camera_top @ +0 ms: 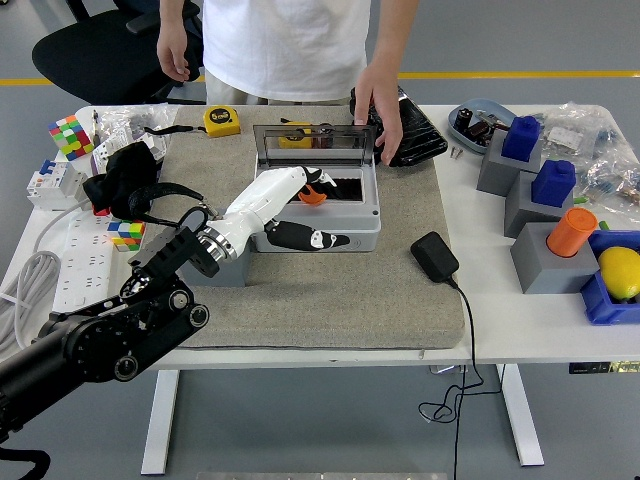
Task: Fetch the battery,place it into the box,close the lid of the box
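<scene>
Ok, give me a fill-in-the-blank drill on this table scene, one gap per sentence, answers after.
1. The lid of the grey box stands ____, propped upright at the box's far side.
2. The left hand reaches over the box's ____ end.
3. The person's hand rests on the black ____ lying beyond the box.
4. The yellow tape measure lies beyond the box, to the ____ of the lid in the picture.

Missing words: open; left; battery; left

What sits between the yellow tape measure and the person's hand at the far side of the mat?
In the head view, the box's upright lid stands between the yellow tape measure and the person's hand.
</scene>
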`<state>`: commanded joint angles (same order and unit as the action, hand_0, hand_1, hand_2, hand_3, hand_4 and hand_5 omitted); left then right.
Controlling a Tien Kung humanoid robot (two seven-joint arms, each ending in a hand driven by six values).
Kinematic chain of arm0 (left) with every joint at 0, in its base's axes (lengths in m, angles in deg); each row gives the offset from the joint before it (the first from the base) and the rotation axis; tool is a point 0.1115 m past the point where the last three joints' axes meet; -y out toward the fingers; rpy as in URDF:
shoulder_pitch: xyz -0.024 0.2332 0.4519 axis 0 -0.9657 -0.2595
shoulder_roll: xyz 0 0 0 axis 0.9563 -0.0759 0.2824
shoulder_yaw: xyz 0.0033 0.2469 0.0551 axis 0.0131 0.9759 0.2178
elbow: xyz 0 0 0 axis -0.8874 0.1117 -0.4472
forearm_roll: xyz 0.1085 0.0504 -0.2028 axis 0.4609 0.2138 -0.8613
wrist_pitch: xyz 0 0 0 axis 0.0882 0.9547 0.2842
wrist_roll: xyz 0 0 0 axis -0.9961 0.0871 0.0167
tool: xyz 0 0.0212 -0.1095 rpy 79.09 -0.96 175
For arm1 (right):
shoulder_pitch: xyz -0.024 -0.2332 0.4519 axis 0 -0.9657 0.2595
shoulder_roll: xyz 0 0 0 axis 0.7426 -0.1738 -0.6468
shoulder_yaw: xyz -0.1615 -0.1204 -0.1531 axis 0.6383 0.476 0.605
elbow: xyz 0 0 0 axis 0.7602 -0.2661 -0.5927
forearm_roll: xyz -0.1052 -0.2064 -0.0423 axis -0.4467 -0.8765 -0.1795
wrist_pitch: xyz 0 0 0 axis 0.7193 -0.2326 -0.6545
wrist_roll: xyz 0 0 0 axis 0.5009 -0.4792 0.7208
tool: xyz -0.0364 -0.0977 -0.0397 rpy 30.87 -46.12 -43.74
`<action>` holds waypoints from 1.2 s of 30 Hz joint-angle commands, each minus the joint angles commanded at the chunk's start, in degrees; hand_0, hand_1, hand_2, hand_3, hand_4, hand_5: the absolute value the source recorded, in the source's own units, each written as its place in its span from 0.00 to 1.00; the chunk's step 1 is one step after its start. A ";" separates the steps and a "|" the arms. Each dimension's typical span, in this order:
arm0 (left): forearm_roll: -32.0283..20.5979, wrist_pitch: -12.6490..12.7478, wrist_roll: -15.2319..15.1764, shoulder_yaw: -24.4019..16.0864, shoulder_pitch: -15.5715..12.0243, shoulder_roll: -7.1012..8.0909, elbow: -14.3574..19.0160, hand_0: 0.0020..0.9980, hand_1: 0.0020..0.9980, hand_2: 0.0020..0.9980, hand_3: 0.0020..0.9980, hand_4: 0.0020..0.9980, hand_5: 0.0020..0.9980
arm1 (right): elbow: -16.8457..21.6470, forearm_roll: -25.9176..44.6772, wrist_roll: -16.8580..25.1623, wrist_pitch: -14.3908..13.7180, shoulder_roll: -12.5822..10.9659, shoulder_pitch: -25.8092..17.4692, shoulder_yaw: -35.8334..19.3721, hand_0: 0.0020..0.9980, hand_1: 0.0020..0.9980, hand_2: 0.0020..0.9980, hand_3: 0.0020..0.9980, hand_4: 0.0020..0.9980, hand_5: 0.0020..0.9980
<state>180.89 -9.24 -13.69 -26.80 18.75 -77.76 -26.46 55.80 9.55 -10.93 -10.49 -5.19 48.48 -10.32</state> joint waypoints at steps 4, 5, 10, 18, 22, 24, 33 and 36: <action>0.08 0.16 -0.20 -0.16 0.26 -0.58 -1.26 0.56 0.64 0.64 0.61 1.00 0.43 | -0.01 0.08 -0.03 0.01 0.00 -0.05 0.12 0.58 0.63 0.65 0.55 0.94 0.49; 0.22 0.15 -0.14 -0.25 0.39 -0.79 -1.76 0.56 0.64 0.64 0.61 1.00 0.43 | -0.01 0.09 -0.04 0.02 -0.02 -0.03 0.16 0.58 0.63 0.65 0.55 0.94 0.49; 0.75 0.27 -0.24 -1.06 1.02 -1.96 -4.26 0.56 0.65 0.64 0.61 0.99 0.43 | 0.03 0.07 -0.04 0.02 -0.04 0.07 0.10 0.58 0.63 0.65 0.55 0.94 0.49; 1.47 0.58 -0.46 -2.71 1.90 -3.24 -6.43 0.56 0.65 0.64 0.61 0.99 0.43 | 0.09 -0.05 -0.03 0.01 -0.05 0.15 0.09 0.58 0.63 0.65 0.55 0.94 0.49; 1.40 0.92 -0.85 -3.30 2.17 -3.71 -7.16 0.56 0.65 0.64 0.61 0.99 0.43 | 0.23 -0.38 0.00 -0.01 0.00 0.12 -0.15 0.58 0.63 0.65 0.55 0.94 0.49; 1.31 1.11 -1.08 -3.49 2.32 -3.96 -7.50 0.56 0.65 0.64 0.61 0.99 0.43 | 0.30 -0.54 0.03 -0.03 0.02 0.14 -0.28 0.58 0.63 0.65 0.55 0.94 0.49; 1.30 1.66 -1.84 -4.76 3.23 -5.37 -8.87 0.56 0.65 0.65 0.61 0.99 0.43 | 0.62 -1.30 0.12 -0.09 0.05 0.29 -0.85 0.58 0.63 0.65 0.55 0.94 0.49; 1.59 1.84 -2.08 -5.47 3.35 -5.65 -8.51 0.56 0.65 0.65 0.61 0.99 0.43 | 0.61 -1.29 0.16 -0.13 0.03 0.31 -0.86 0.58 0.63 0.65 0.55 0.94 0.49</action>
<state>182.49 -7.41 -15.76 -32.27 22.10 -83.41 -34.96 56.41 8.26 -10.77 -10.62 -5.16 48.79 -11.18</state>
